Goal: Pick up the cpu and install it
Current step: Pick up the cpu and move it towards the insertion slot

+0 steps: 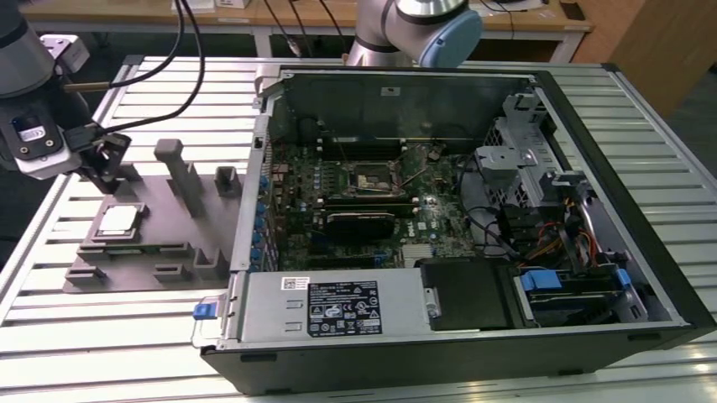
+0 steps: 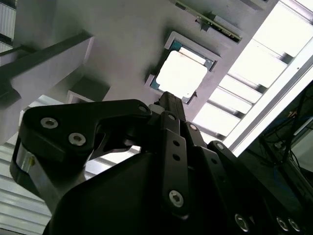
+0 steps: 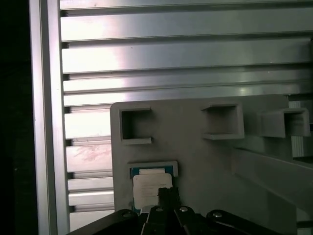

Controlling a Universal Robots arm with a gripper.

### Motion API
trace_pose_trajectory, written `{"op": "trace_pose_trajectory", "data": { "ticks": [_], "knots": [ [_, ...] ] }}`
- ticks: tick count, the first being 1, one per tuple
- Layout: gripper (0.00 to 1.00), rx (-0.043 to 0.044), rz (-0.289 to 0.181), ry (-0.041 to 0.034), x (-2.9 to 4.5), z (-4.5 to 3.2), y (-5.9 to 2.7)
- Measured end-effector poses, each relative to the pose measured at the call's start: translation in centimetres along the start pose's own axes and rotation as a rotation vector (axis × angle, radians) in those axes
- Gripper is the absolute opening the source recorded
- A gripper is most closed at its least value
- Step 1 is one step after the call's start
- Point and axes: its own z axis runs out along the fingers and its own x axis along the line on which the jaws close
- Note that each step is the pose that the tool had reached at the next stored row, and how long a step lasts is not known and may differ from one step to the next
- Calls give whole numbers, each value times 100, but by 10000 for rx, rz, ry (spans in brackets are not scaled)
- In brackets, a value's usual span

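The cpu (image 1: 117, 220) is a small pale silver square lying flat in a recess of the grey fixture plate (image 1: 146, 256), at the exterior view's left of the computer case. My gripper (image 1: 107, 174) hangs just above and behind it, not touching it, with its black fingers together and nothing between them. In both wrist views the fingertips point at the cpu's near edge: gripper (image 2: 165, 98) and cpu (image 2: 182, 74); gripper (image 3: 167, 193) and cpu (image 3: 150, 186). The motherboard's black square socket (image 1: 370, 178) lies inside the open case.
The open computer case (image 1: 336, 369) takes up the middle and the exterior view's right, with a power supply (image 1: 336, 306) along its front. Tall grey posts (image 1: 174, 172) rise from the fixture plate beside the cpu. Cables (image 1: 168, 75) trail behind the gripper over the slatted aluminium table (image 1: 101, 353).
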Motion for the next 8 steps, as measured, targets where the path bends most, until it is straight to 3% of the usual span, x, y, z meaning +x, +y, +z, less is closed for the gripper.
{"op": "trace_pose_trajectory", "data": {
  "ticks": [8],
  "knots": [
    [11,14,1,5,0,60,-32]
  ]
}}
